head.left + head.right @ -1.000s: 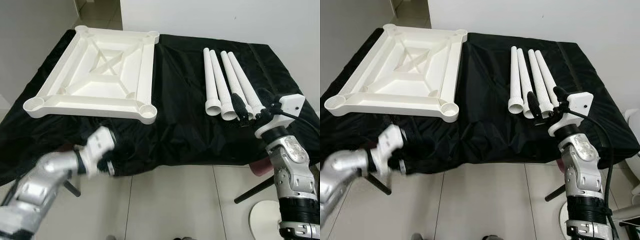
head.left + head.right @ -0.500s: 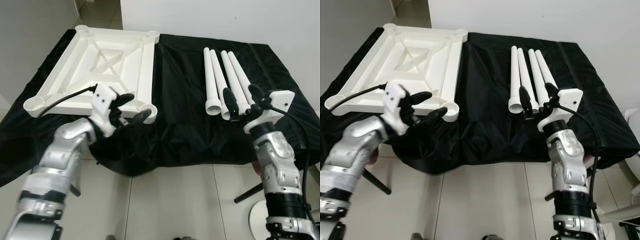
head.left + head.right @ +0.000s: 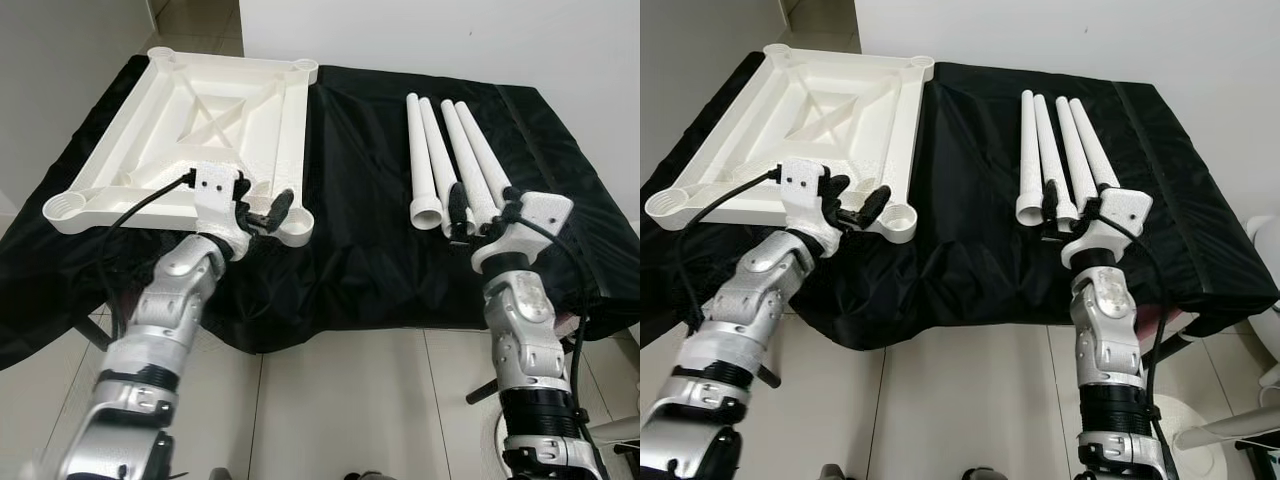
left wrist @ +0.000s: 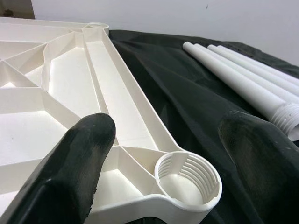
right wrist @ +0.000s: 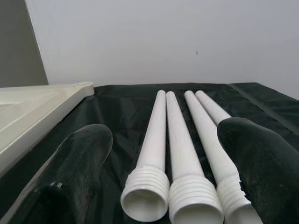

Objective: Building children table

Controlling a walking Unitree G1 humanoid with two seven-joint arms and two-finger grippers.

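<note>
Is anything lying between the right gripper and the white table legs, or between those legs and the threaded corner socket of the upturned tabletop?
Nothing visible. The right gripper, fingers open, is already at the threaded ends of the four white plastic table legs. Between the legs and the nearest threaded socket of the upturned white plastic tabletop lies bare black cloth; the open left gripper hovers beside that socket.

Both arms are silver metal, built of rounded jointed segments, with ribbed black collars lower down. Each wrist carries a white, boxy camera housing, and a black cable loops from each housing back along its arm. The left tool (image 3: 262, 212) and right tool (image 3: 478, 212) each have two long, matte black fingers with rounded, slightly rough tips (image 4: 84, 154).
</note>
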